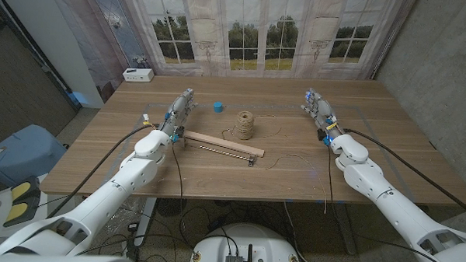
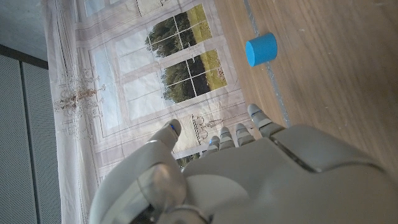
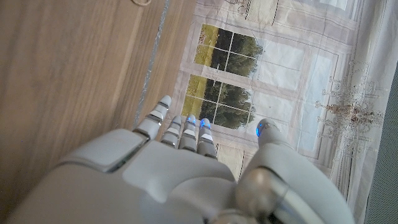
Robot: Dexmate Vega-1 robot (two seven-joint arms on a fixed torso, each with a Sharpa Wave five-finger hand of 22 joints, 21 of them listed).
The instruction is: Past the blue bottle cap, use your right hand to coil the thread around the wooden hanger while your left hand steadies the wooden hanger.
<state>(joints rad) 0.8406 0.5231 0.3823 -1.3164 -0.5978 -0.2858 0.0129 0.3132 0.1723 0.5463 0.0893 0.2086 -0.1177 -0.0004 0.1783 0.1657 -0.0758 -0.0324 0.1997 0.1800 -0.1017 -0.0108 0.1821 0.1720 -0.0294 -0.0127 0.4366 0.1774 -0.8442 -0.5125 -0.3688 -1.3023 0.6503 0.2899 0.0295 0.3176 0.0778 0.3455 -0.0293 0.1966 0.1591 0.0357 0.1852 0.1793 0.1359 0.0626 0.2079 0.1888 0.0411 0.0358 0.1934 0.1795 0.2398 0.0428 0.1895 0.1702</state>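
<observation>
Left robot hand: the left robot hand [image 1: 179, 112] waits above the table [image 1: 372, 163] with fingers extended and apart, holding nothing; it sits just beside the near end of the wooden hanger [image 1: 223, 144], not yet on it.
Right robot hand: the right robot hand [image 1: 318, 109] is well off to the other side, fingers stretched out and spread, empty, far from any thread.
Hanger: it lies flat and slanted across the middle of the table, its metal hook [image 1: 251, 160] poking toward the robot.
Thread: a spool of thread [image 1: 244, 127] stands upright just behind the hanger, with a loose strand trailing across the wood toward the right; I cannot tell where its free end lies.
Blue bottle cap: the blue bottle cap [image 1: 217, 106] sits behind the spool, close to the left fingertips, and shows up in the left wrist view too [image 2: 260, 49].
Risk, spool: pull on the strand and that upright spool could tip or roll, because nothing pins it.
Risk, hanger: if the left robot hand presses only the end, the bar may pivot or skid as the thread tightens.
Risk, cap: a wide left reach could knock the cap.
Risk, pinch: the strand is thin and flat on the wood, so the right fingers may slide over it and come up empty.
</observation>
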